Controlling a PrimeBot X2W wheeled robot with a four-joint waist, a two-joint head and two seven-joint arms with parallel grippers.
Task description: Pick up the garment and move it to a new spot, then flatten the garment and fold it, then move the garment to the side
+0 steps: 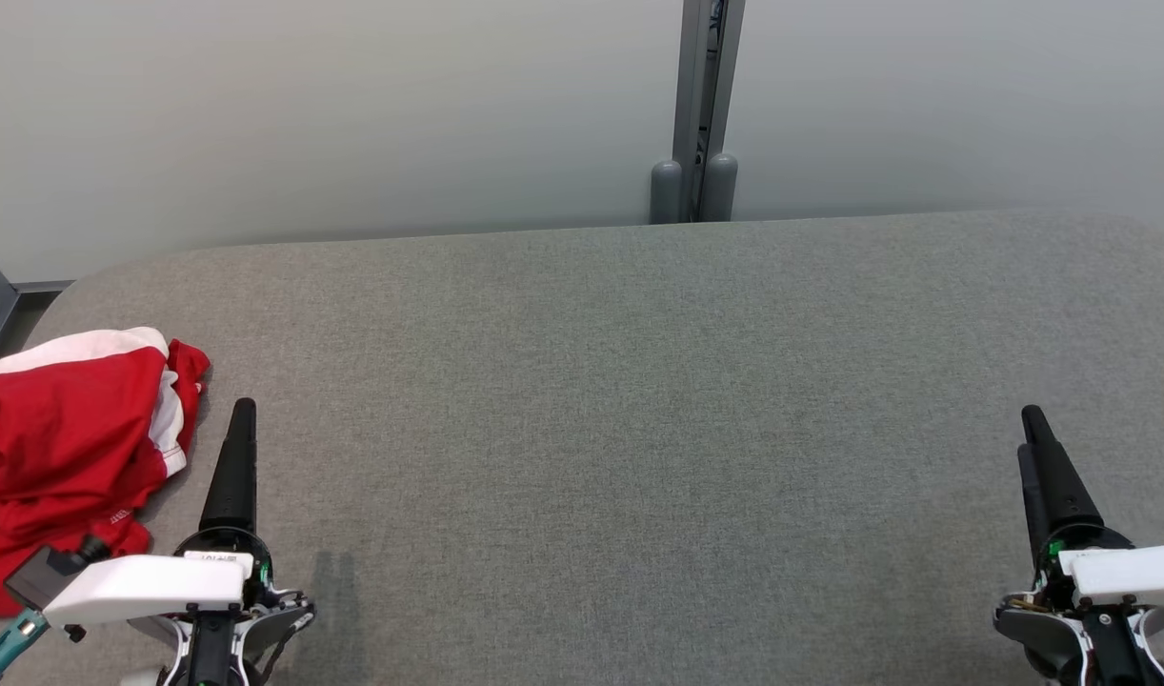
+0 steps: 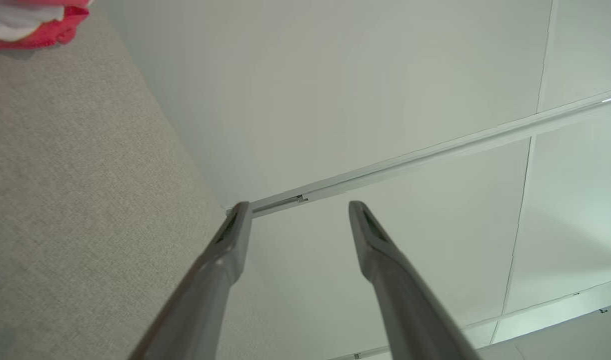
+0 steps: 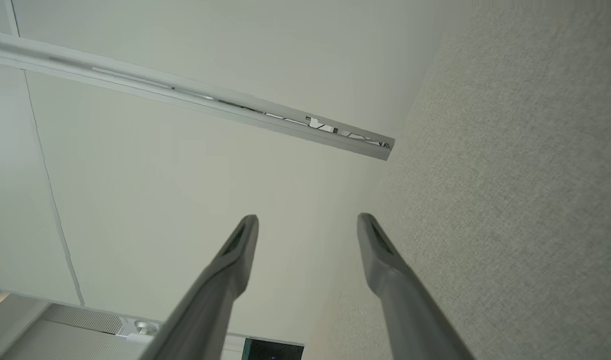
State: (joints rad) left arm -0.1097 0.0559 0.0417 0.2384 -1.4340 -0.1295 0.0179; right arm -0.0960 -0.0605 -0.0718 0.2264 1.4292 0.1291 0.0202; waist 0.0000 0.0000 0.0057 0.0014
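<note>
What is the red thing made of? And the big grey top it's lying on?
The red and white garment looks like soft cloth: it lies crumpled in folds. The grey surface seems covered in matte woven fabric, with a speckled weave.

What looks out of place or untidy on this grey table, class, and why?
The red and white garment lies crumpled at the left edge of the table, neither flat nor folded. The left tool stands open beside it, not touching. Nothing else stands out.
</note>
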